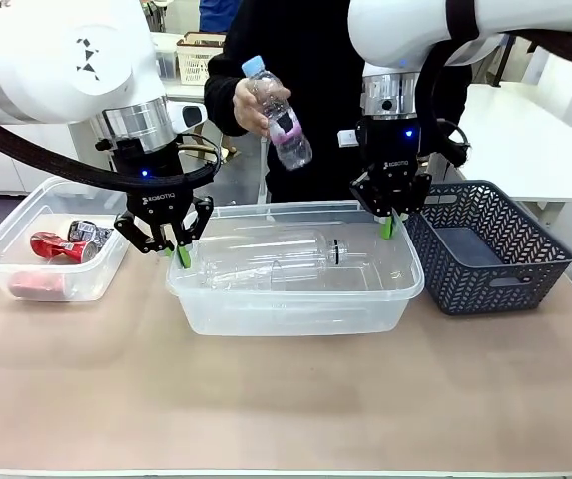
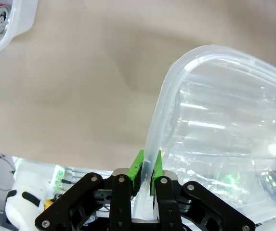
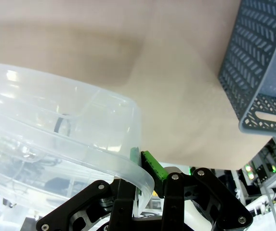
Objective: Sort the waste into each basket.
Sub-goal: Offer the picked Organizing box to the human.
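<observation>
The middle tub [image 1: 295, 289], clear with a rolled rim, is held up above the worktop [image 1: 286, 399] with clear bottles [image 1: 295, 264] lying inside; the left claw [image 1: 181, 251] is pinching its left rim and the right claw [image 1: 389, 226] its right rim, green pads [image 2: 138, 166] pressed against the plastic on either side. Outboard of the left claw stands the second tub [image 1: 51, 244] with crushed red and silver cans [image 1: 66, 242], seemingly just apart from the middle one. Just outboard of the right claw is the dark lattice basket [image 1: 487, 244]. Beyond the claws, a person's hand [image 1: 251, 105] holds a bottle [image 1: 278, 112] in the air. Bare worktop lies open nearside.
</observation>
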`<state>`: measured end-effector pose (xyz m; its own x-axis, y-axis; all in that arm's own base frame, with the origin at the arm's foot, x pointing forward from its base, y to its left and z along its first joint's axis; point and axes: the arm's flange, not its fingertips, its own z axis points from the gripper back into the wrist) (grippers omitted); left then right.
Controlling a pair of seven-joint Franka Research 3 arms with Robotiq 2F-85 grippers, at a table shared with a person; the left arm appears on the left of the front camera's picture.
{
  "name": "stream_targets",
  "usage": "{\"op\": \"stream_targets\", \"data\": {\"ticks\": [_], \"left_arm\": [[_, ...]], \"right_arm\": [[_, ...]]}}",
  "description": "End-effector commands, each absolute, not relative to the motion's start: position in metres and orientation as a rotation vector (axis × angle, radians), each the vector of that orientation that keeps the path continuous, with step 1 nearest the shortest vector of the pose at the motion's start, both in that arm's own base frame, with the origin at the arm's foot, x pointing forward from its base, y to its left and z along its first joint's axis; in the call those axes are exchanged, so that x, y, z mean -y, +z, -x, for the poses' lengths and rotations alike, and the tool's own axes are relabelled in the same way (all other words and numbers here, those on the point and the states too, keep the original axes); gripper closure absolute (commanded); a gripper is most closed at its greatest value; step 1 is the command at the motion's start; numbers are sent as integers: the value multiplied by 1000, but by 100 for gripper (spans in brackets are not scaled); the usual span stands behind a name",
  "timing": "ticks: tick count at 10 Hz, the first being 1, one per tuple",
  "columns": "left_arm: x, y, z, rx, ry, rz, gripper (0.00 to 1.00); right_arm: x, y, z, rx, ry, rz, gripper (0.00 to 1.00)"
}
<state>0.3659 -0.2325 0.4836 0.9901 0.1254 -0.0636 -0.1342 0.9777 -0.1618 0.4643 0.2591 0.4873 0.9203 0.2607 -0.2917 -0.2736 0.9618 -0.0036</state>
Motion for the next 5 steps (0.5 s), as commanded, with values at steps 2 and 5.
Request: {"op": "stream_targets", "data": {"ticks": [2,5], "left_arm": [[233,487,-368,-47,136,183,92],[233,487,-368,-47,136,183,92]], "right_arm": [[-261,489,-459,-286,287,46,95],[-261,489,-459,-286,287,46,95]]}}
